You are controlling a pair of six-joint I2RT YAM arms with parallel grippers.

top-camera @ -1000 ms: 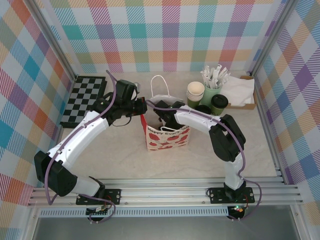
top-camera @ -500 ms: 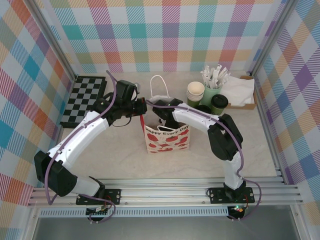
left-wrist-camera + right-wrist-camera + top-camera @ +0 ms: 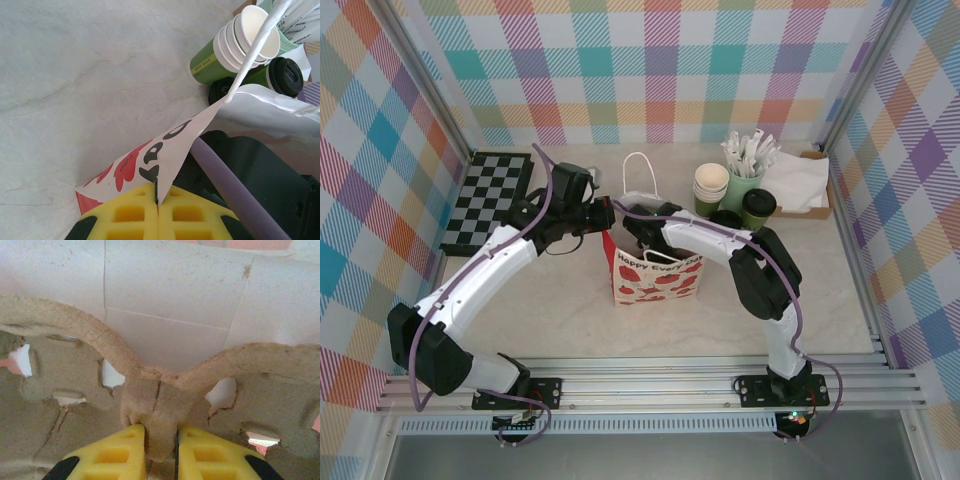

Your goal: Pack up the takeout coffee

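At the bag's left rim, my left pincer (image 3: 158, 202) is pressed together on the edge of the red-printed paper bag (image 3: 131, 167). Down inside the bag, my right pincer (image 3: 161, 437) straddles the centre ridge of a moulded pulp cup carrier (image 3: 65, 365); whether it pinches it, I cannot tell. The takeout coffee (image 3: 758, 207) stands on the table (image 3: 570, 310) behind and to the right of the bag, near the stack of lidless cups (image 3: 711, 187).
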